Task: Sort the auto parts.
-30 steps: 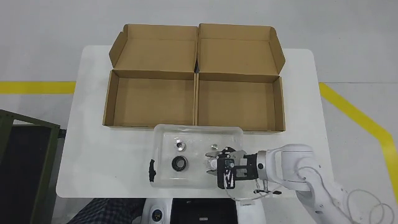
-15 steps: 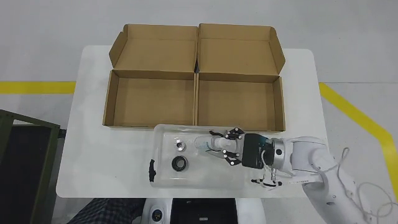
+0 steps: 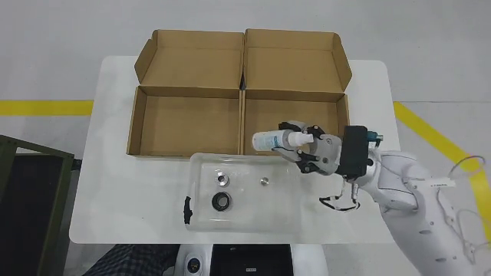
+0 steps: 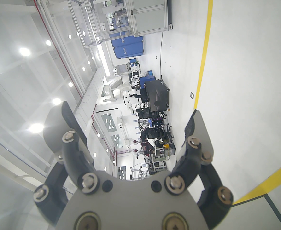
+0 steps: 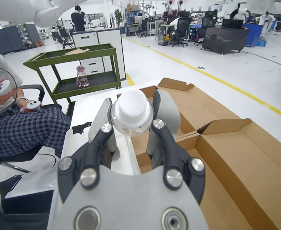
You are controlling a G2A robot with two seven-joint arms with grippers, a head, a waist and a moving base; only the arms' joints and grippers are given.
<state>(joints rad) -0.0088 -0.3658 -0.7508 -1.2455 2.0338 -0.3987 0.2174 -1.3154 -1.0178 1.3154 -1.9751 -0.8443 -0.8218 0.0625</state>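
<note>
My right gripper (image 3: 298,146) is shut on a small white bottle (image 3: 274,139) with a blue label, held sideways above the near edge of the right cardboard box (image 3: 331,147). In the right wrist view the bottle's white cap (image 5: 132,111) sits between the two fingers (image 5: 164,111). The clear plastic tray (image 3: 198,219) in front holds a black ring (image 3: 222,201), a silver part (image 3: 220,176) and a small metal piece (image 3: 264,181). My left gripper (image 4: 131,125) is open with nothing between its fingers, facing out into the room.
Two open cardboard boxes stand side by side, the left box (image 3: 138,126) next to the right one, with their lids folded back. A black part (image 3: 186,209) lies at the tray's left edge. A green cart (image 5: 78,72) stands beside the table.
The right gripper has lifted the white bottle out of the tray and carried it back and to the right, over the right box's near edge.
</note>
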